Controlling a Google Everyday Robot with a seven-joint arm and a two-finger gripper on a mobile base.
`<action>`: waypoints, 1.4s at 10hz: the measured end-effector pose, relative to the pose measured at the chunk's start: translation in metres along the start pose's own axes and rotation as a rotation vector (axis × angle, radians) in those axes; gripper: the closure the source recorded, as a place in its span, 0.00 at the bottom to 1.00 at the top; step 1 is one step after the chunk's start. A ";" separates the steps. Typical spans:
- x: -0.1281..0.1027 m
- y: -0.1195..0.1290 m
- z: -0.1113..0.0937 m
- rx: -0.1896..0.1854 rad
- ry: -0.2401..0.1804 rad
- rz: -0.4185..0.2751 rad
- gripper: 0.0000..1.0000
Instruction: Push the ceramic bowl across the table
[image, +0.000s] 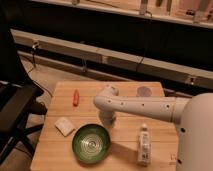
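Arm reaching down beside the green ceramic bowl on the wooden table.

The ceramic bowl (91, 143) sits near the table (125, 155) front edge. The gripper (108, 122) hangs just at its 1 o'clock, near or touching the rim; its opening cannot be told. A white bottle (144, 145) lies at the bowl's 3 o'clock, a white packet (64, 125) at 10, an orange object (76, 97) farther at 11.

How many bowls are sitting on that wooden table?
1. The green ceramic bowl sits near the table's front edge, just in front of the robot's pincer. The arm might hide something small behind it.
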 end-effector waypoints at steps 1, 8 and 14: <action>-0.001 0.000 0.000 0.001 0.001 -0.003 1.00; -0.050 -0.015 0.004 -0.007 0.001 -0.170 1.00; -0.033 -0.007 0.004 -0.003 0.000 -0.153 1.00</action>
